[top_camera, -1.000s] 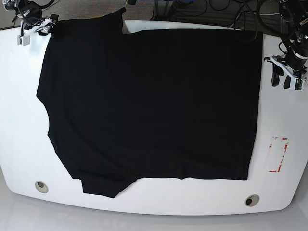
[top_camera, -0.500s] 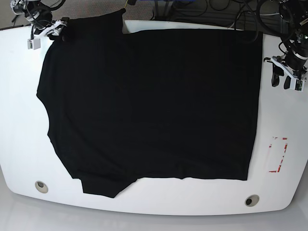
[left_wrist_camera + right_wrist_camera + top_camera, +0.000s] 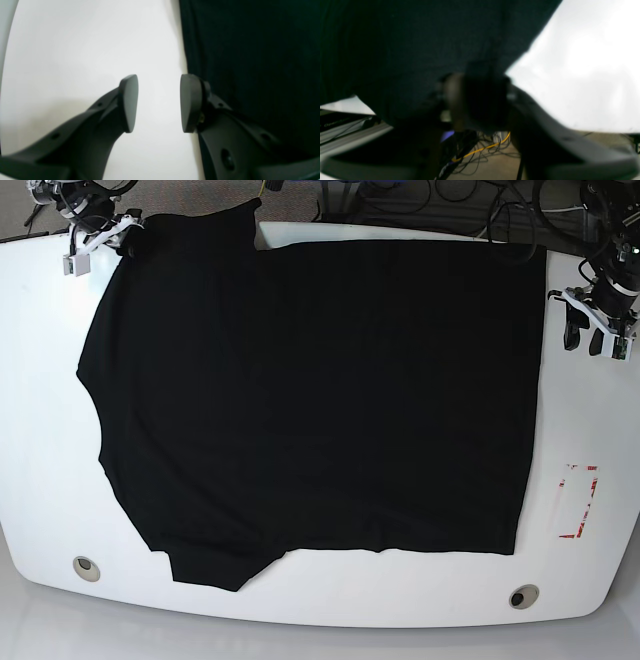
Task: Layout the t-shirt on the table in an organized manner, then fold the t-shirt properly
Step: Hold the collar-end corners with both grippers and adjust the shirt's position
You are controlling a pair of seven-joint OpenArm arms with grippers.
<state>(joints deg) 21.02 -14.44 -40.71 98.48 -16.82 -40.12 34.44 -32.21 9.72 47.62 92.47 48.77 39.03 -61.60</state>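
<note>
Base view, far left: right gripper (image 3: 122,237) sits at the far corner of the plain black fabric t-shirt (image 3: 320,400); its wrist view is blurred, but dark cloth fills the gap between the jaws, so it's closing on the shirt edge. Shirt lies spread flat across the glossy white desk (image 3: 40,430), one sleeve hanging off the far edge, partly cut off. Red rectangular outline mark (image 3: 577,500) beside the hem. Left gripper (image 3: 159,103) half open over bare desk beside the hem, holding nothing.

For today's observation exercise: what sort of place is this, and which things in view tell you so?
Probably a robotics lab or test bench. A white table with a red outline mark holds a spread black t-shirt, and loose cables trail behind it.
</note>
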